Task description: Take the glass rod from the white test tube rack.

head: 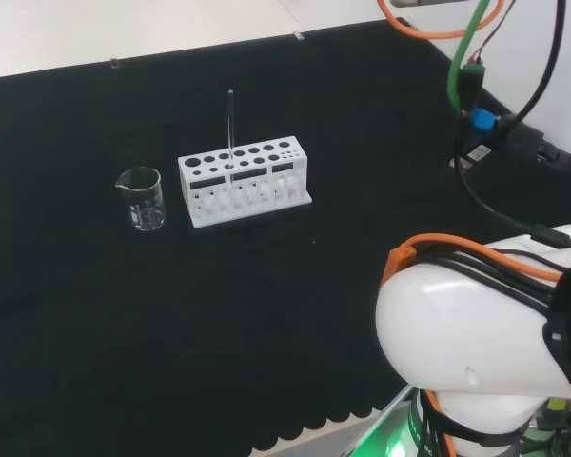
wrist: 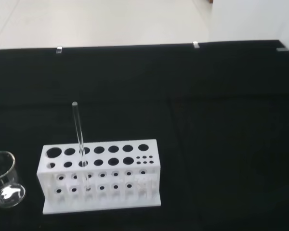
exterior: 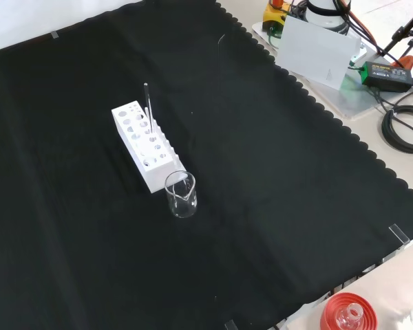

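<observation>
A white test tube rack (head: pixel 245 181) (exterior: pixel 146 144) (wrist: pixel 100 175) stands on the black cloth. A clear glass rod (head: pixel 230 122) (exterior: pixel 148 104) (wrist: pixel 80 137) stands nearly upright in one of its holes, rising well above the rack's top. Nothing touches the rod or the rack.
A small clear glass beaker (head: pixel 142 198) (exterior: pixel 181 194) (wrist: pixel 4 180) stands on the cloth just beside one end of the rack. The arm's white link (head: pixel 485 333) is at the head view's lower right. A red ribbed stand (exterior: pixel 347 313) sits off the cloth's edge in the front view.
</observation>
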